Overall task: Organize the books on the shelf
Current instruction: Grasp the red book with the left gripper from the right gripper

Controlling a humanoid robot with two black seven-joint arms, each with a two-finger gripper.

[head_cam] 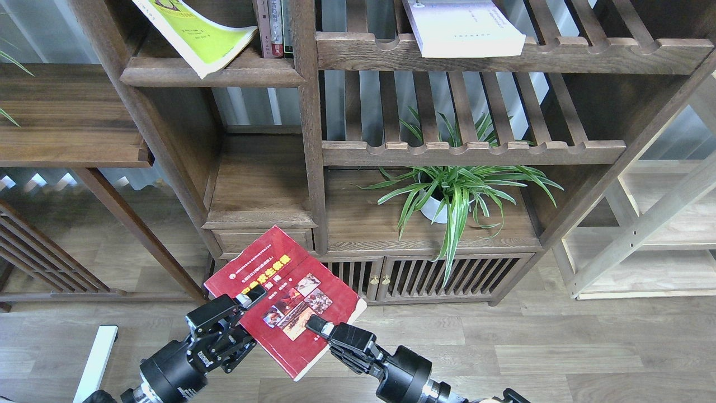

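I hold the red book, with its yellow title and photo, low in front of the bookcase, tilted, cover up. My left gripper is shut on its left edge. My right gripper is shut on its lower right edge. The yellow-green and white book leans askew on the solid dark-brown shelf at the upper left, beside narrow upright spines. The pale lavender-white book lies flat on the top slatted shelf at the upper right.
A lower solid plank above a small drawer sits just beyond the red book. A potted spider plant stands on the cabinet top. A second slatted shelf hangs above it. A pale wood rack stands at the right, a dark side table at the left.
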